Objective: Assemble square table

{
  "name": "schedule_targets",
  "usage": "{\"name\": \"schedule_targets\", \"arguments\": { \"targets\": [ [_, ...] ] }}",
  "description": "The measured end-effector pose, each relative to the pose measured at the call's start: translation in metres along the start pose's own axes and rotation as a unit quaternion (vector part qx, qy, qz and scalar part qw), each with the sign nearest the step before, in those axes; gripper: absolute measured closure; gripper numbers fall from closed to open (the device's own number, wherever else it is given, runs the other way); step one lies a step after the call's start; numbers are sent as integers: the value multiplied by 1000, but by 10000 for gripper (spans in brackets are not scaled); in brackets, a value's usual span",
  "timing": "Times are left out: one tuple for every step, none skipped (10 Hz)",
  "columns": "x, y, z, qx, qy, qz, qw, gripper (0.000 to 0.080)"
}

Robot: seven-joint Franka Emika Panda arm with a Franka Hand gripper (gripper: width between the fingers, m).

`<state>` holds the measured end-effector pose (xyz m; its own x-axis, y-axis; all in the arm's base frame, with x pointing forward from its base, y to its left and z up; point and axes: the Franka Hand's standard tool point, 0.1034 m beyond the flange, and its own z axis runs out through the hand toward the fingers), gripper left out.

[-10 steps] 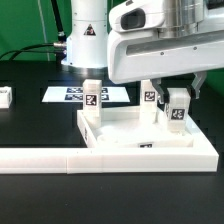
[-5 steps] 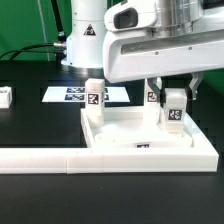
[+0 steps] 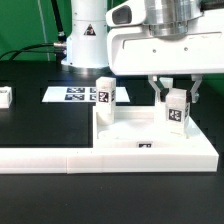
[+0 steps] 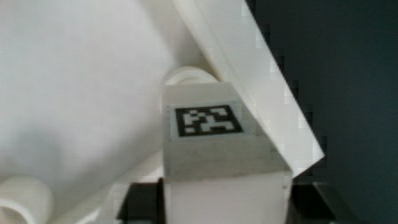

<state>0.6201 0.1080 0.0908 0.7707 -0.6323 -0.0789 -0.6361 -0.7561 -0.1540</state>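
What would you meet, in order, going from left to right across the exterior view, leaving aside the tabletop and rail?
Small white block → marker board → free-standing leg → gripped leg in the tool.

**Exterior view:** set low and near, facing the arm's base (image 3: 85, 40) across the black table (image 3: 35, 125); tabletop (image 3: 150, 145) at 5 o'clock, marker board (image 3: 70, 95) at 10 o'clock. **Wrist view:** very close, looking down on 1 tagged leg (image 4: 217, 150). Both views share this leg (image 3: 178, 108) and the tabletop's rim.
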Motion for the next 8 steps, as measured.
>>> {"name": "schedule_targets", "arguments": {
  "targets": [
    [2,0,0,3,5,43,999,502],
    [3,-1,0,7,12,73,997,502],
    [4,-1,0,10,15,124,992,502],
    [3,-4,0,13,18,163,986,502],
    [-2,-9,1,16,16,226,974,502],
    [-6,-13,1,19,13,281,959,502],
    [-7,-15,1,20,11,317,948,502],
    [-8,-15,1,23,8,340,940,502]
  ]
}}
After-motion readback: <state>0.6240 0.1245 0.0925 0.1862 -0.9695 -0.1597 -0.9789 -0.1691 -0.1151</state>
